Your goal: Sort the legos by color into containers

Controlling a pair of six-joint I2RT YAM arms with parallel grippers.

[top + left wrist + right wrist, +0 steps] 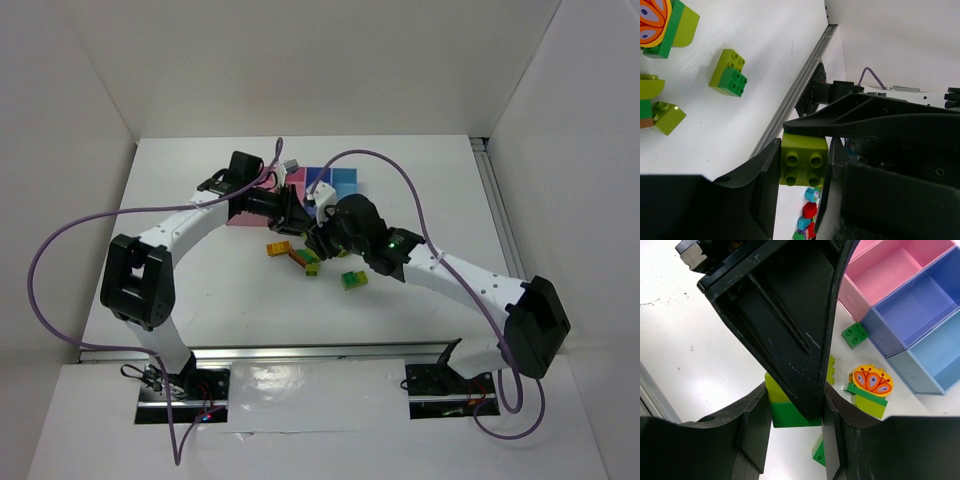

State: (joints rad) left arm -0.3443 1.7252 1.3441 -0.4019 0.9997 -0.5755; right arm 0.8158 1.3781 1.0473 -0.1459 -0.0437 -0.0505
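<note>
top view: the white table (200, 300) has walls on three sides and a metal rail (300, 351) along its near edge. there is wide open room left, right and near. the containers (335, 183) sit mid-table, with both arms crowding over them. three loose clusters of legos (305, 260) lie just in front.

left wrist: the left gripper (803, 167) clamps one yellow-green brick (804, 160), fingers flush on both sides. one two-tone green pair (729, 75) lies alone, and three more pieces are cut off by the left edge.

right wrist: the right gripper (792, 427) is narrow, pinching a stacked pair of bricks, yellow-green and green. three bin colours show: pink, blue-purple and light blue. one dark green brick (855, 335) lies just beside the blue-purple bin.
</note>
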